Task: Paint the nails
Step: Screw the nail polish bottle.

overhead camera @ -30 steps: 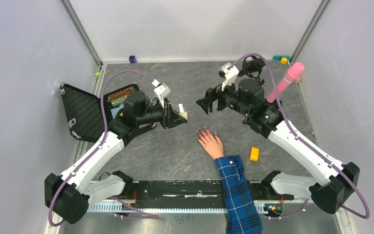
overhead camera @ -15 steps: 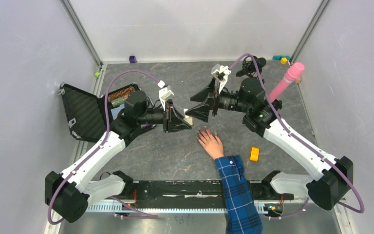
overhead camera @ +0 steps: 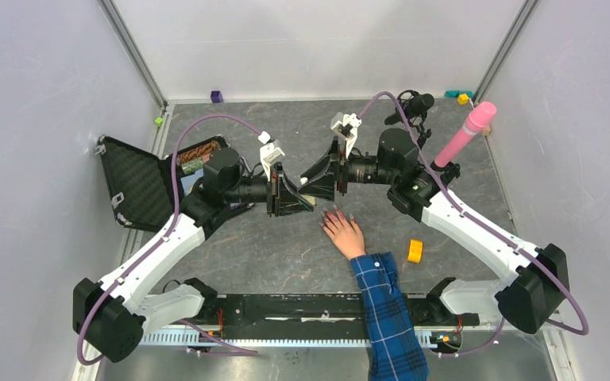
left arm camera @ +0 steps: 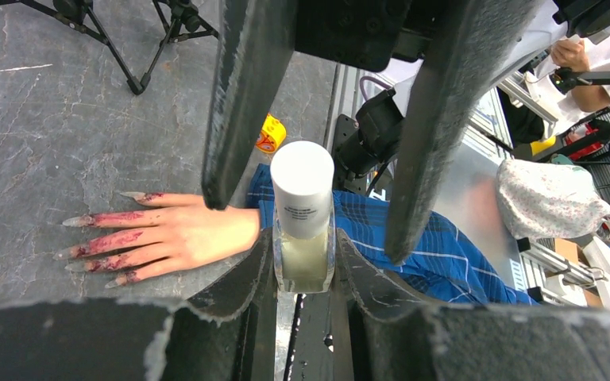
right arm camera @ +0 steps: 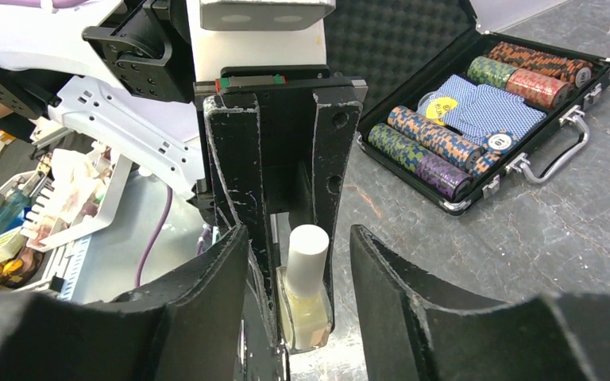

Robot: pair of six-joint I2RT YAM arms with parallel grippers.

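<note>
Just below the middle of the overhead view, the nails (overhead camera: 334, 213) point up the frame. The hand (overhead camera: 345, 233) lies flat on the table (overhead camera: 270, 246), its plaid sleeve (overhead camera: 381, 286) running to the bottom edge. From the left wrist the nails look long and greyish, the skin behind them smeared dark pink (fresh paint or old, I cannot tell). Just above and left of them, the left gripper (left arm camera: 303, 266) is clamped on a small bottle (left arm camera: 303, 238) of pale liquid, with its white cap (left arm camera: 302, 178) sticking out free. Over the last second the right gripper (right arm camera: 298, 242) has swung in from the upper right and now straddles that cap. Its jaws are narrowing but not yet touching, with a gap on each side. The cap looks about to be pinched and twisted off; no brush is out yet. An open case (overhead camera: 139, 184) sits at the left edge.
</note>
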